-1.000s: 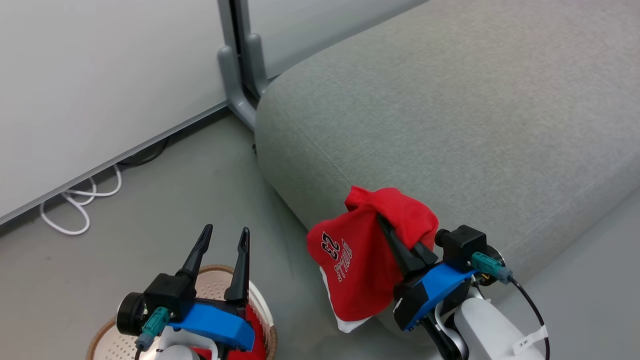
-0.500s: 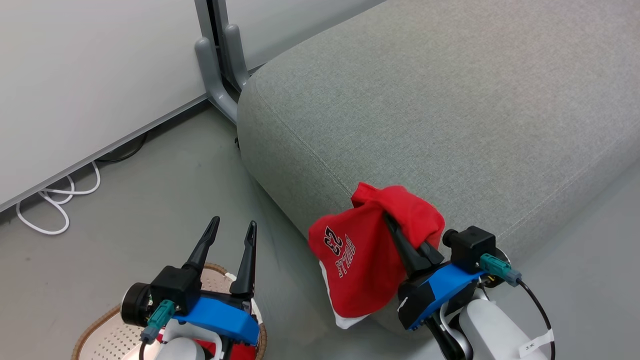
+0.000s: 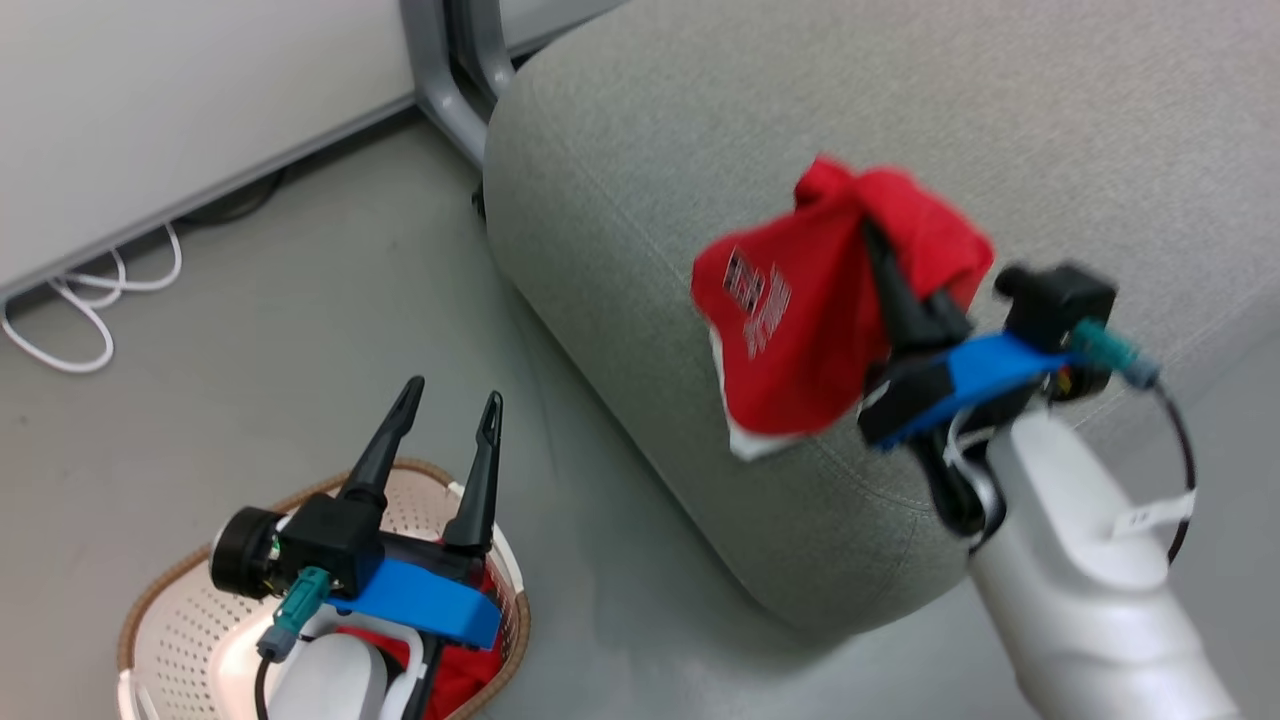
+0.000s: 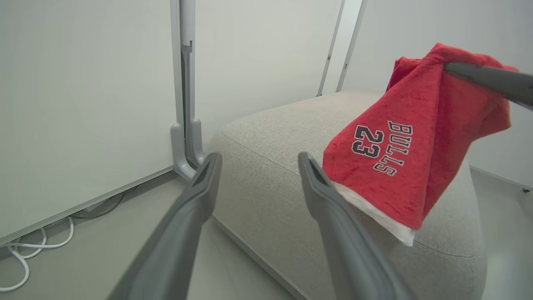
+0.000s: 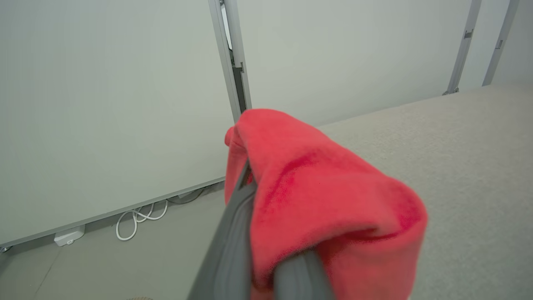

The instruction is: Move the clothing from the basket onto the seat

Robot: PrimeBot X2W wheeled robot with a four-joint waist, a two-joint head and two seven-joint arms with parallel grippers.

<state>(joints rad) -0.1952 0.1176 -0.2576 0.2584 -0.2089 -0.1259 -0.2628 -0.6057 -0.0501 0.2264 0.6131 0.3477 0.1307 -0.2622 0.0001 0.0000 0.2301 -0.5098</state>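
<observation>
The right gripper [image 3: 870,235] is clamped shut on a bunched fold of the lettered red garment [image 3: 800,340]. It holds the garment up over the front edge of the seat [image 3: 650,200], close to the seat's near rounded corner. I judge the height is meant to let the hanging cloth clear that edge before it is laid on the cushion top. The left gripper [image 3: 450,392] has its fingers spread wide with nothing between them. It is poised over the far rim of the basket [image 3: 175,640], which stands on the floor just off that same corner, and it looks ready for the other red garment [image 3: 465,670] lying inside. The right fingertips are buried in the fold, so how much cloth they pinch cannot be told. Blur smears the lettering in the head view, while the left wrist view reads it as "BULLS 23" above a white hem. Whether that hem brushes the seat is unclear. The basket is cut off at the bottom edge, and the left wrist covers most of the garment in it.
</observation>
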